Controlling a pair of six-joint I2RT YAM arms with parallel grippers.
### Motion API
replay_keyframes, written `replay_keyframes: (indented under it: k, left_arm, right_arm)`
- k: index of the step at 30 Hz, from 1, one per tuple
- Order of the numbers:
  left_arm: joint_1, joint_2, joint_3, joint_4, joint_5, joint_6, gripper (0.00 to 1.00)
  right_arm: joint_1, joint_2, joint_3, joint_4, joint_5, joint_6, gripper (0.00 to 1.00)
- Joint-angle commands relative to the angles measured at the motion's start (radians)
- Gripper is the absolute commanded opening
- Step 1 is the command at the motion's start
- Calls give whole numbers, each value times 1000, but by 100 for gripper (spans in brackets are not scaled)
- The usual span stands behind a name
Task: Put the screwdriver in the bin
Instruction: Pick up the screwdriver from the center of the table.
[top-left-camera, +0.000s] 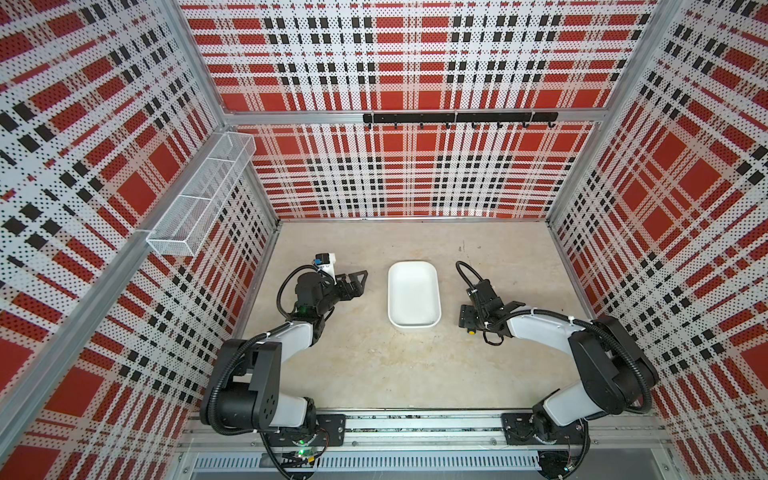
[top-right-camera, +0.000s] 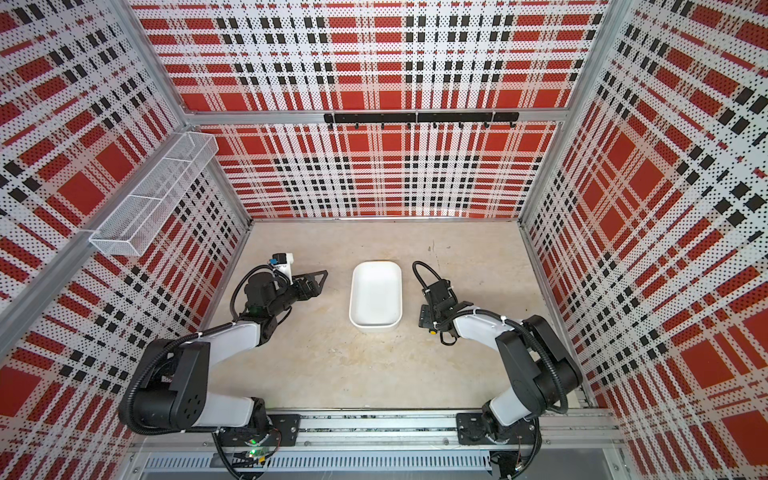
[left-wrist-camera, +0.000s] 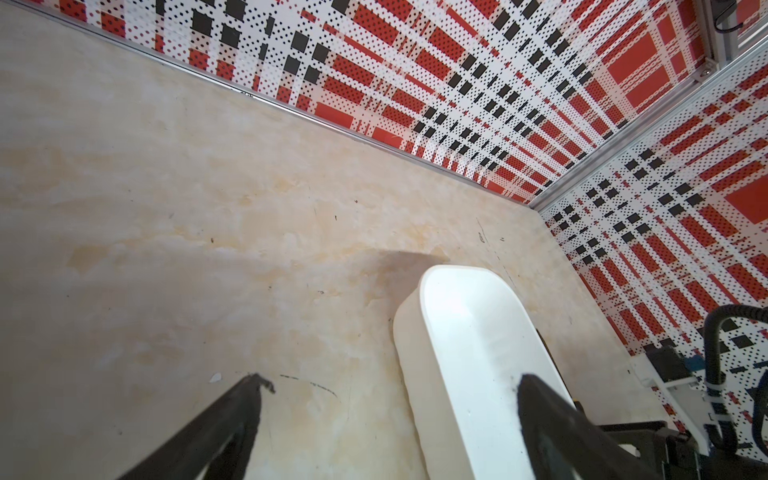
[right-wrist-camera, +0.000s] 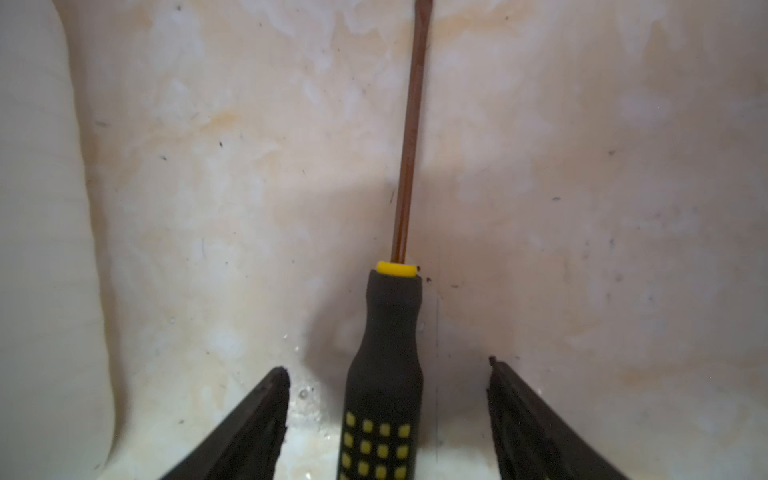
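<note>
**Screwdriver on table beside bin; right gripper astride its handle**

1. Right arm (top-left-camera: 540, 328). Reaching in from the near rail and lying over the tool in both top views.
2. Right gripper (right-wrist-camera: 386, 370). Open, fingers (right-wrist-camera: 262, 411) set either side of the handle, with bare table showing in both gaps and no contact visible. Fingertips hidden under the wrist from above.
3. Screwdriver (right-wrist-camera: 390, 316). Flat on the table (top-left-camera: 374, 365), outside the bin, just beside its near right corner. From above, only the yellow end cap (top-left-camera: 471, 331) showing below the wrist, the rest covered. In the right wrist view, far end of the shaft and rear of the handle both cut off by the frame.
4. Pale band (right-wrist-camera: 41, 249) along one side of the right wrist view. Too blurred to name.
5. Bin (top-left-camera: 413, 291). White, on the table between the two grippers, inner floor fully in view from above. In the left wrist view, one end cut off by the frame and partly behind a dark finger.
6. Left gripper (left-wrist-camera: 392, 380). Open, with only table and the bin's outer wall between the fingers. Near the bin's left side, apart from it.
7. Wire-mesh basket (top-left-camera: 199, 195). On the left wall, interior hard to read through the mesh.
8. Hook rail (top-left-camera: 457, 118). On the back wall, hooks too small to make out.
</note>
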Motion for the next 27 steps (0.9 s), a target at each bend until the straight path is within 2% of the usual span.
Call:
replay_keyframes:
  k: [1, 11, 17, 24, 27]
  left_arm:
    - [-5, 14, 23, 6, 2, -13, 98]
    - [-5, 34, 38, 9, -2, -22, 98]
    - [-6, 30, 35, 10, -2, -24, 98]
    - [-4, 35, 36, 10, 2, -26, 98]
    - [-4, 38, 39, 10, 4, -27, 98]
  right_arm:
    - [9, 18, -2, -17, -3, 11, 70]
    - [11, 46, 20, -51, -6, -12, 51]
    - [11, 44, 21, -57, -19, -17, 36]
    - [11, 44, 66, -100, -35, -60, 9]
    - [11, 33, 112, -140, -64, -95, 2]
